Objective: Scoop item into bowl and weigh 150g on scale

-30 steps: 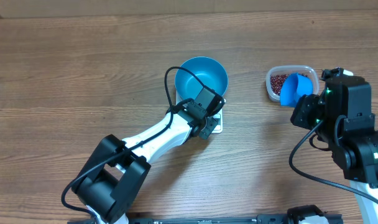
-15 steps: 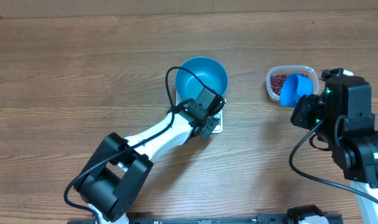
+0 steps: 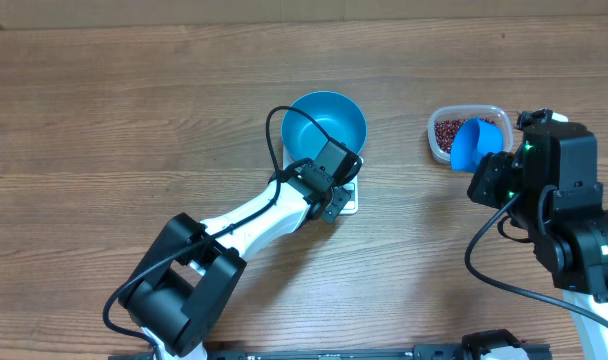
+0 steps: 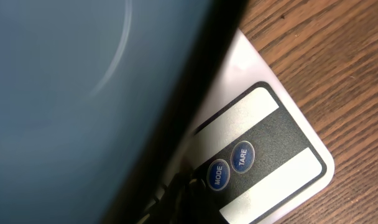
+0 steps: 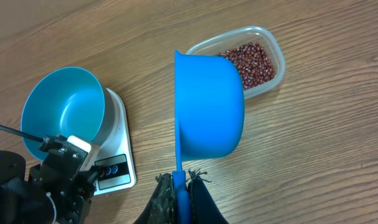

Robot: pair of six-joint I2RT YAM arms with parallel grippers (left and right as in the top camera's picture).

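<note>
Right gripper point(image 5: 179, 186) clamps scoop point(image 5: 207, 106) by its handle, long axis pointing away toward tub point(image 5: 271, 43) of beans point(image 5: 254, 62) (cup on edge); left gripper point(image 3: 336, 203), jaws together, at scale point(image 4: 270, 143) button strip.

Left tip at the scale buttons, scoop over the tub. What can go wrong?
1. The left gripper sits shut at MODE, right beside TARE: a wrong press could change mode, not zero the bowl.
2. Its cable arcs over the bowl: could snag the scoop or nudge the scale.
</note>
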